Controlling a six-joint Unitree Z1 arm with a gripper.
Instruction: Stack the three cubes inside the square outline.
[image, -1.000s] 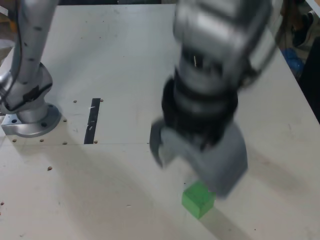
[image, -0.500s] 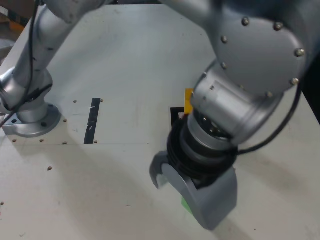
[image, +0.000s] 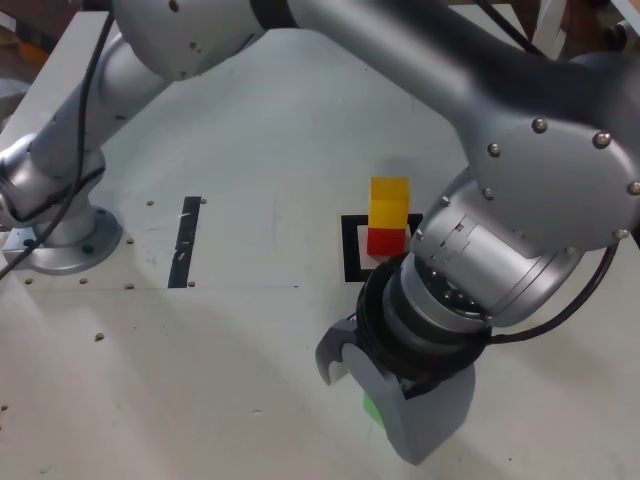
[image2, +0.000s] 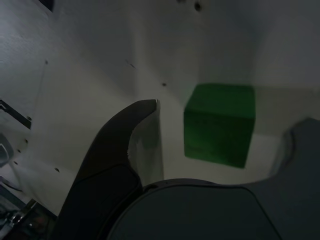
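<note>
A yellow cube (image: 389, 202) sits on a red cube (image: 385, 241) inside the square outline (image: 351, 252), near the middle of the table in the exterior view. Nearer the front edge, the green cube (image: 369, 406) shows only as a sliver under my gripper (image: 378, 412). In the wrist view the green cube (image2: 220, 125) rests on the table between the two jaws of my gripper (image2: 225, 120). The jaws stand apart, one on each side of it. A gap shows beside the dark finger (image2: 125, 145). The gripper is open and low over the cube.
A narrow black strip (image: 185, 241) lies on the table at the exterior view's left, beside the arm's base (image: 60, 240). The arm's large grey links (image: 520, 170) hang over the table's right half, just right of the stack.
The gripper has come down around the green cube, which is now mostly hidden. Its jaws have narrowed a little. The arm's links shifted, and the yellow-on-red stack now shows.
</note>
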